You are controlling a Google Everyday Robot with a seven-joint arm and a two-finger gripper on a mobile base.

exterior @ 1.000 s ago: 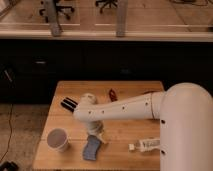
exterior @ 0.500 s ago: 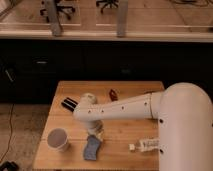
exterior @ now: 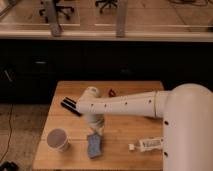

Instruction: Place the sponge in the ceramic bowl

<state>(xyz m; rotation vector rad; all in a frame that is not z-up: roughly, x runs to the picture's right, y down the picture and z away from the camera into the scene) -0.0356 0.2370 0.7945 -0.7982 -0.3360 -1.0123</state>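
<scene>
Wooden table, light top, set before dark cabinets; a long counter with upright posts and office chairs behind.

Item 1. Arm: white, reaching from picture-right across the table, bent downward at its end.

Item 2. Gripper: pointing down at the table's front half. Jaws clenched on the far end of the sponge.

Item 3. Sponge: blue-grey, flat, wavy sides. Directly under the jaws and extending from them toward the table's front edge, lying on the wood at a slight slant.

Item 4. Cup: white, brownish inside, upright. Picture-left of the jaws, near but apart from the sponge.

Item 5. Bar: black, rectangular, lying flat. Beyond the jaws and to picture-left, its one end hidden by the arm.

Item 6. Tube: white, lying on its side. Picture-right of the jaws, well apart, near the front edge.

Item 7. Red thing: small sliver showing past the arm, beyond the jaws toward the table's back edge. Mostly hidden; cannot tell what it is.
</scene>
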